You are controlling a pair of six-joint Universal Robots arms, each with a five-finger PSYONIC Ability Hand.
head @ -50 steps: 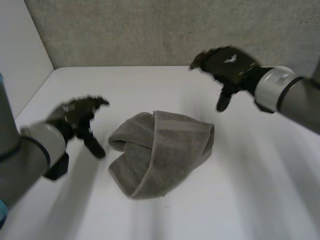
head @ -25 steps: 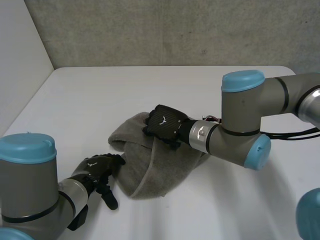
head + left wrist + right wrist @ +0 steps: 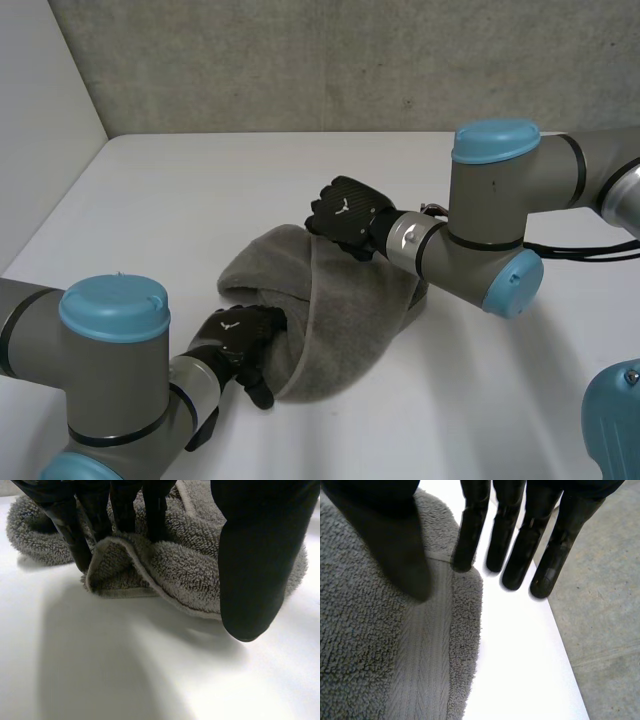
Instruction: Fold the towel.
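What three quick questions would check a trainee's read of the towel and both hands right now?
1. True or false: the towel lies spread flat on the table.
2. Multiple choice: the right hand is at the towel's A) far edge, B) near edge, C) middle.
3. Short answer: what part of the towel do the left hand fingers touch?
Key: 1 false, it is bunched; 2 A; 3 its near hemmed edge.

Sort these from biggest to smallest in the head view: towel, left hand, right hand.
1. Towel.
2. Right hand and left hand look about alike; the left sits nearer the camera, so no ranking.
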